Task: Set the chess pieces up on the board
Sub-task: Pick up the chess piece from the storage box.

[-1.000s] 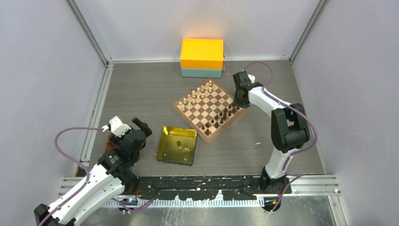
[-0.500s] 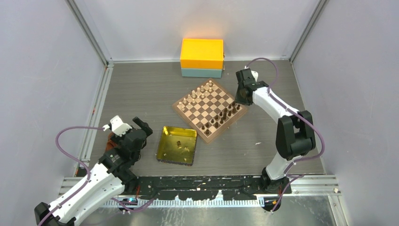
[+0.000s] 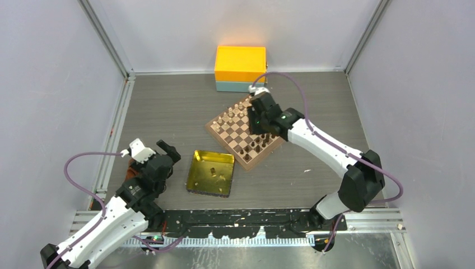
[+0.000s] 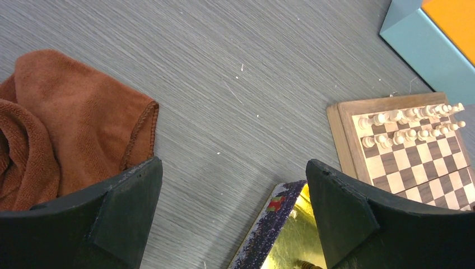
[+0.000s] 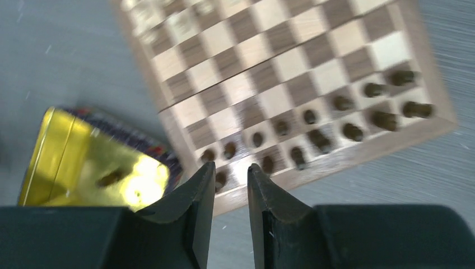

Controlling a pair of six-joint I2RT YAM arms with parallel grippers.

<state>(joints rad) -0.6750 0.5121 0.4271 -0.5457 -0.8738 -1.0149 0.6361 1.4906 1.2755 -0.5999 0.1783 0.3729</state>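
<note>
- The right gripper (image 5: 231,168) hangs above the board (image 5: 291,67), its fingers a narrow gap apart with nothing between them; the wrist view is blurred.
- Past its fingertips, the dark-brown chess pieces (image 5: 313,137) stand in two rows along the board edge nearest that camera.
- From the overhead view, the right arm reaches across the board, with the gripper over its middle squares.
- Pale chessmen (image 3: 232,115) line the opposite, far-left edge of the board.
- A gold tray (image 3: 197,168) sits just beside the board's near corner, one small dark piece (image 3: 213,170) lying inside it.
- The left gripper (image 4: 232,165) stands wide apart and empty at the near left of the grey table (image 3: 168,106), over the edge of a rust-brown cloth (image 4: 56,123).
- An orange-and-teal box (image 3: 241,64) rests against the back wall, beyond the board.
</note>
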